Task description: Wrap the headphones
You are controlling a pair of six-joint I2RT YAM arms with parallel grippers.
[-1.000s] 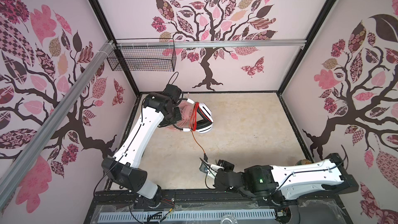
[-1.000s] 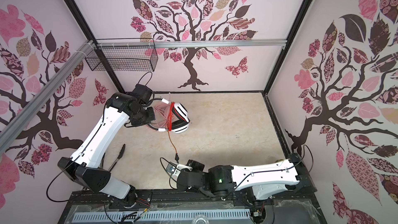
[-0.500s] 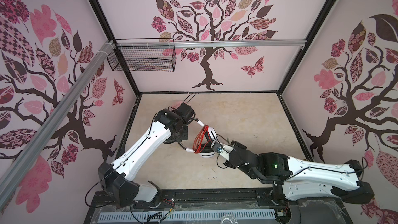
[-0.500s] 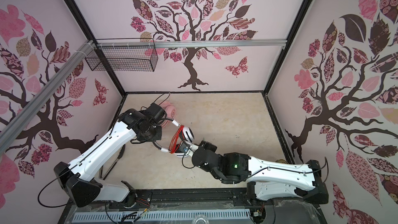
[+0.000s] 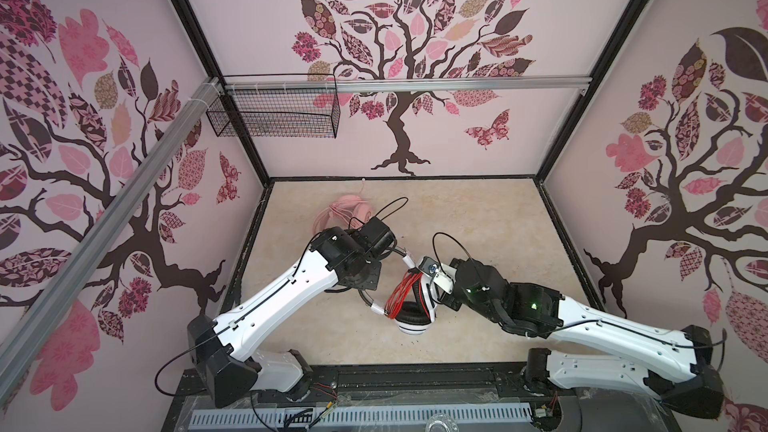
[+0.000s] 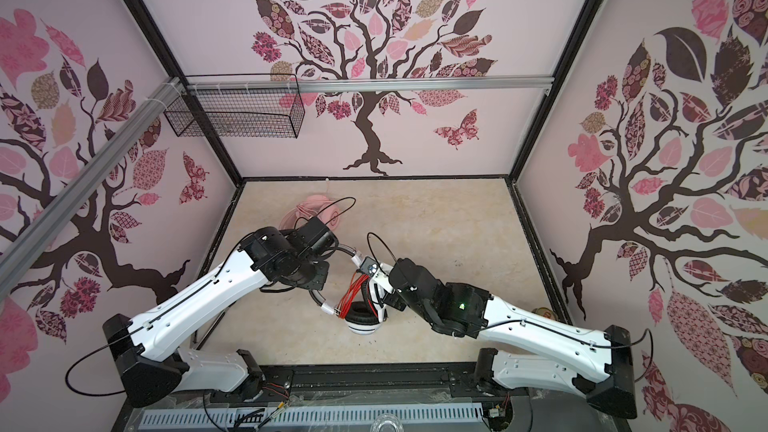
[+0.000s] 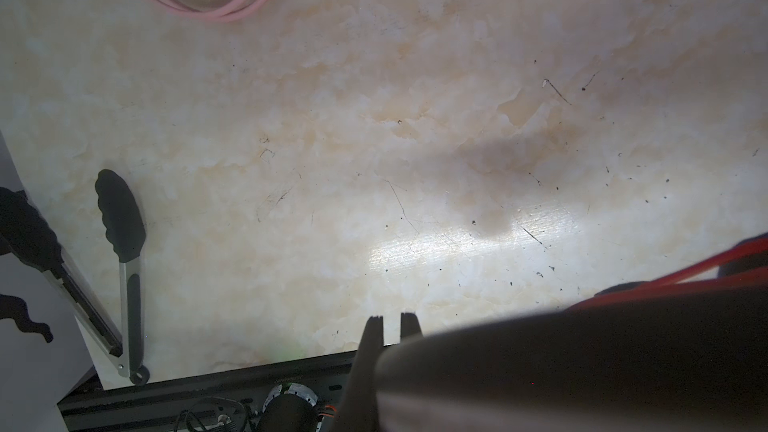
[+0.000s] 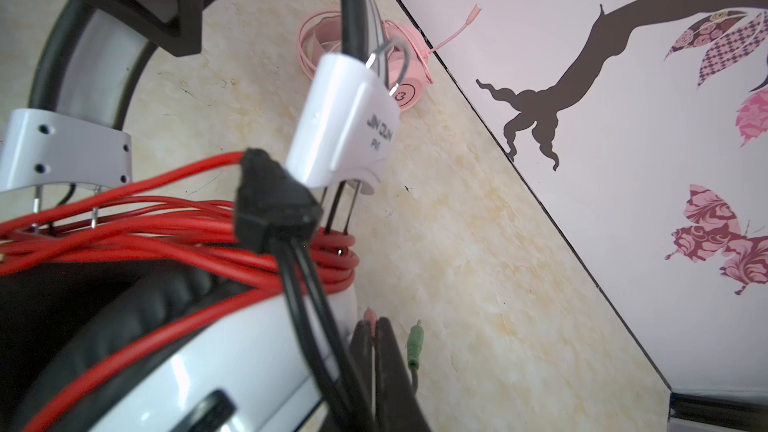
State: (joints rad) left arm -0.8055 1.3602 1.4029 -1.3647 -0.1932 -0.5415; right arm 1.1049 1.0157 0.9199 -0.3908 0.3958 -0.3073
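- Desk (image 5: 478, 222): pale marble-look top, with both arms meeting around the middle.
- Left arm (image 5: 282, 297): its end effector (image 7: 391, 320) has the jaws nearly together, pinched on the white headset's band. The band is a dark blur right up against the left wrist cam.
- Right arm (image 5: 582, 322): its end effector (image 8: 375, 328) is clamped tight on the pink plug (image 8: 369, 317).
- White headset (image 5: 413, 317): mid-desk between the two arms, in both top views, black pads facing up-ish. Can't tell if the lower cup touches the desk.
- Pink headset (image 5: 353, 211): back left of the desk near the wall, with its pink cord looped around it, well apart from the white one.
- Tongs (image 7: 124, 251): lying flat by the desk's left edge.
- Red cable (image 5: 401, 292): wound in several loops around the white headset, just above the cups.
- Black splitter (image 8: 270, 205): sits on the red loops, with two thin black leads running off it.
- Green plug (image 8: 413, 344): dangling free just beside the right end effector.
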